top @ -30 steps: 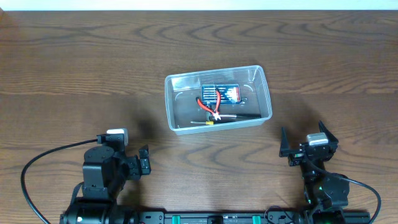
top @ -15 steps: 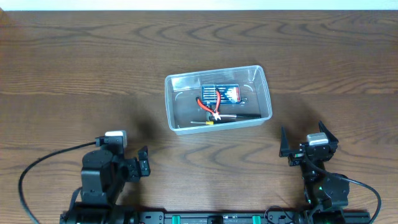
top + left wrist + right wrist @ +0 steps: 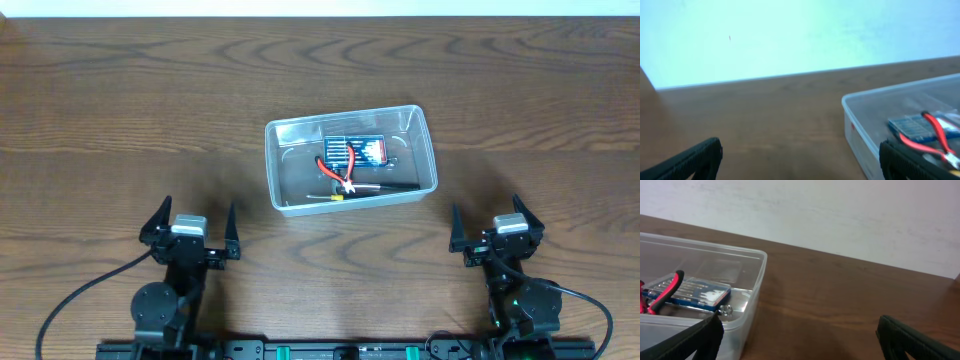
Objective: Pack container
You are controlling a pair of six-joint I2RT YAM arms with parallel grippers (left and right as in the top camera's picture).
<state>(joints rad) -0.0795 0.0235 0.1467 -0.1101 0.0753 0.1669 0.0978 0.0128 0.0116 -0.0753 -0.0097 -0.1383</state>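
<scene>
The clear plastic container [image 3: 285,165] sits at the table's middle. Inside lie a blue screwdriver-set case [image 3: 368,150], red-handled pliers [image 3: 337,168] and a black-handled tool [image 3: 385,186]. My left gripper [image 3: 193,227] is open and empty, near the front edge, left of the container. My right gripper [image 3: 494,226] is open and empty, near the front edge, right of the container. The left wrist view shows the container [image 3: 860,125] at right with the case [image 3: 912,127] and pliers [image 3: 937,131]. The right wrist view shows the container [image 3: 752,292] at left with the case [image 3: 695,292].
The wooden table [image 3: 120,120] spreads all round the container. A pale wall [image 3: 840,215] rises behind the table's far edge. Black cables run from both arm bases at the front edge.
My left arm has swung back from a turned pose and now points straight ahead, its gripper open. The right arm and the container have not moved.
</scene>
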